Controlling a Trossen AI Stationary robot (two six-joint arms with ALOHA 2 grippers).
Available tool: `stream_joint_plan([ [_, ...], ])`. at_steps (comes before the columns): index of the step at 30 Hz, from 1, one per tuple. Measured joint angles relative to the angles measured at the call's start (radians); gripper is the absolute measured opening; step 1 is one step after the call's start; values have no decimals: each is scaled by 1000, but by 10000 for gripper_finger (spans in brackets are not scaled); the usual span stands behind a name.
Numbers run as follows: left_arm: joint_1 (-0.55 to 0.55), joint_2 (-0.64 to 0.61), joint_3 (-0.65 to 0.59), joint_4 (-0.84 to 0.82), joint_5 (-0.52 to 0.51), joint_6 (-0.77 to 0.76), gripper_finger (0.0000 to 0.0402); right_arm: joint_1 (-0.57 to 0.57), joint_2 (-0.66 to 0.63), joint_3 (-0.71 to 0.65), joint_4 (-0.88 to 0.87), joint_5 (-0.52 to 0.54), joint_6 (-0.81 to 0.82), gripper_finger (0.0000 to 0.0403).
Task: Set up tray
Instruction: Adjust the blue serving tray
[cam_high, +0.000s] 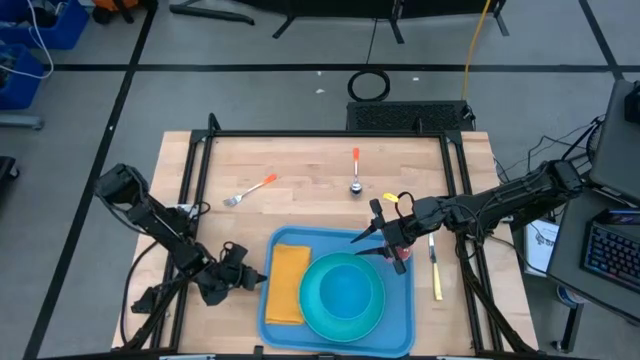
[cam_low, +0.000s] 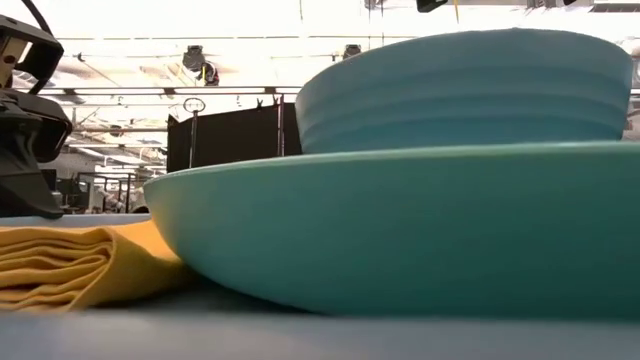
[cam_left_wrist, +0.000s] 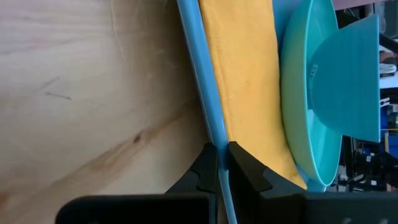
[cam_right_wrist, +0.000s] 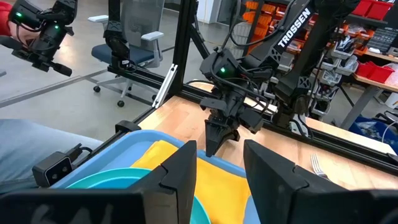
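high view showed the tray (cam_high: 272, 318) already holding napkin (cam_high: 287, 283), plate (cam_high: 343, 297) and bowl (cam_high: 350, 289). fork (cam_high: 250, 190), spoon (cam_high: 355, 170) and knife (cam_high: 435, 272) remained on the tabletop (cam_high: 300, 160). left hand (cam_high: 254, 277) pinched the tray rim; right hand (cam_high: 372, 240) hung open, empty.

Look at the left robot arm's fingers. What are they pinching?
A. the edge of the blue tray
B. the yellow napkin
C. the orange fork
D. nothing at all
A. In the left wrist view, the left gripper's two dark fingers are closed on the raised rim of the blue tray, beside the yellow napkin.
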Motion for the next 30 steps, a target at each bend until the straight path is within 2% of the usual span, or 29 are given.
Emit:
stream_joint_plan([
  [30,-53,0,1,-31,-51,-78,12,0,0,0,0,0,0,125],
])
